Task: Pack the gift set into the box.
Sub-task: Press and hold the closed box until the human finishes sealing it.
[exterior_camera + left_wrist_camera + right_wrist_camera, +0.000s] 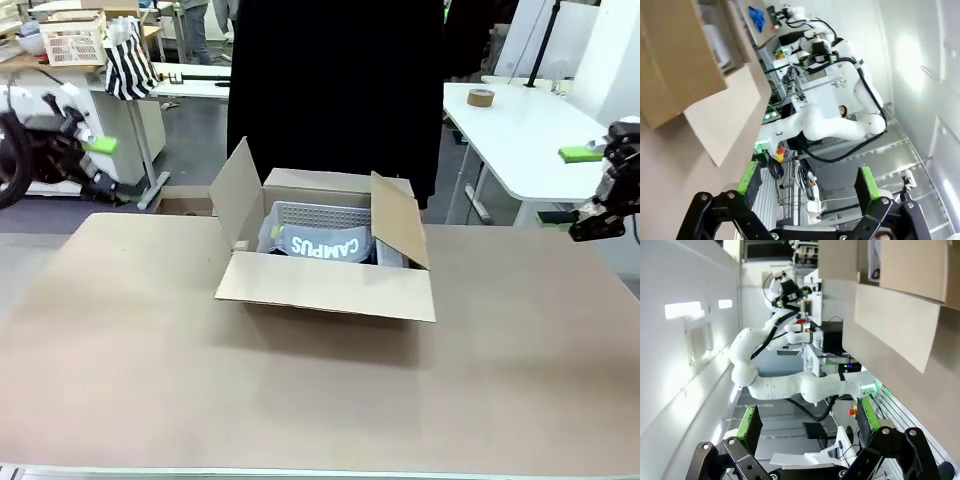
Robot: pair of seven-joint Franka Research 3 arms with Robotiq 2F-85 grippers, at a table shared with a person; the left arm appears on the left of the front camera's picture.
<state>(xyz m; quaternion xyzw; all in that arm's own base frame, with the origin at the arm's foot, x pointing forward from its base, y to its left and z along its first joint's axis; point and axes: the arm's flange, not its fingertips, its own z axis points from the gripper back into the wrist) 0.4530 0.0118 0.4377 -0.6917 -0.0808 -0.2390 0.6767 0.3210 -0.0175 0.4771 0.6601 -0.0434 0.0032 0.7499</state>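
Note:
The box (325, 285), a brown cardboard carton, stands at the middle of the table with its four flaps spread open. Inside lies the gift set (322, 240), grey items with white "CAMPUS" lettering and a light grey perforated piece behind. My left gripper (98, 165) hangs open off the table's far left. At the far right edge my right gripper (588, 190) is open too. The left wrist view shows the left gripper (807, 185) empty, with the box (680, 75) far off. In the right wrist view the right gripper (807, 422) holds nothing, and the box (900, 315) is distant.
A person in black (335, 90) stands just behind the box at the far side. Bare brown tabletop (300, 390) spreads around the carton. Behind on the right is a white table with a tape roll (480, 97). A white lattice basket (72, 40) sits back left.

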